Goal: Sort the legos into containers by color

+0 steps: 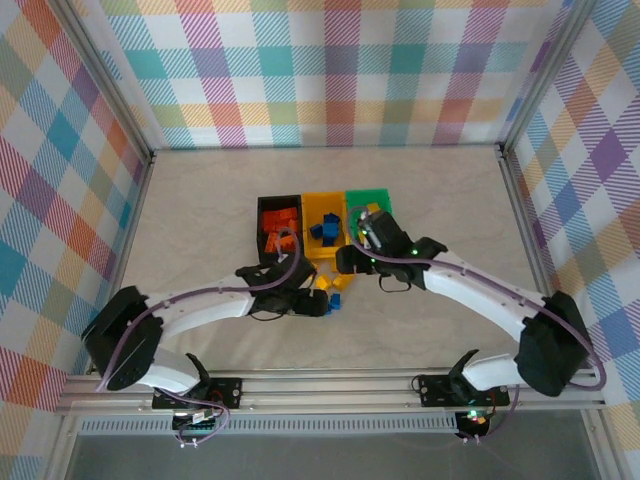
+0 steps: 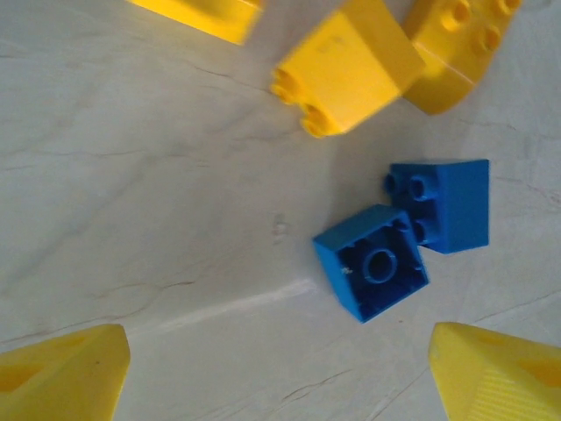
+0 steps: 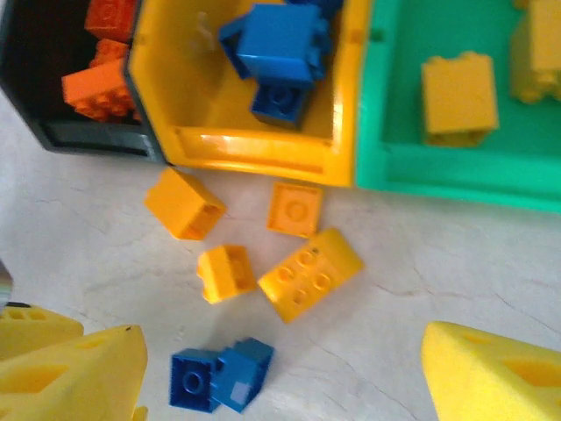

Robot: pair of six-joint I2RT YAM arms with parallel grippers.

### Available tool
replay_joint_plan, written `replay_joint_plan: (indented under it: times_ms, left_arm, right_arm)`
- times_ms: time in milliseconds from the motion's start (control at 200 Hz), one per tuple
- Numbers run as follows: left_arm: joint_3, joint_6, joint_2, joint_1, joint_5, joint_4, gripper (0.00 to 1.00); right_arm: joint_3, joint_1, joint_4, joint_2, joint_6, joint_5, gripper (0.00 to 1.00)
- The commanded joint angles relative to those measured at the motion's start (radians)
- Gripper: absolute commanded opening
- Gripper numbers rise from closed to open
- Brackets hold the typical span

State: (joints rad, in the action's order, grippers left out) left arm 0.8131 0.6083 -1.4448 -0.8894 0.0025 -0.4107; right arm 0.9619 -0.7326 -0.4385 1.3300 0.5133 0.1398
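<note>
Left claw (image 2: 280,377) agape, blue legos (image 2: 372,263) just ahead

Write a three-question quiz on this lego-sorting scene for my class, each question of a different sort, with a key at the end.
1. True or false: the yellow bin holds yellow bricks.
2. How many loose blue bricks lie on the table? A one, B two, C four.
3. Fill the gap: the orange bricks lie in the ____ bin.
Key: 1 false; 2 B; 3 black.
</note>
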Motion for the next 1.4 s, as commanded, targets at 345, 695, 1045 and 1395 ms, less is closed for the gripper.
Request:
replay_joint_plan:
  times_ms: [345, 695, 1045, 1395]
  left_arm:
    - [0.122, -0.055, -0.234, -0.071, -0.03, 0.009, 0.73]
    - [0.193, -0.107, -0.308, -0.071, -0.09, -0.01, 0.51]
    - [0.17, -0.081, -0.161, -0.071, -0.138, -0.076, 0.38]
    - [0.413, -0.141, -0.169, 0.081, -0.14, -0.166, 0.36]
  right_arm:
    - [-0.084, 0.07, 0.033, -0.144, 0.042, 0.002, 0.82]
    - [-0.081, 0.082, 0.041, -0.149, 0.037, -0.012, 0.82]
    - [-0.081, 0.085, 0.056, -0.135, 0.041, -0.026, 0.81]
    - [-0.11, 0.094, 0.056, -0.153, 0.051, -0.025, 0.81]
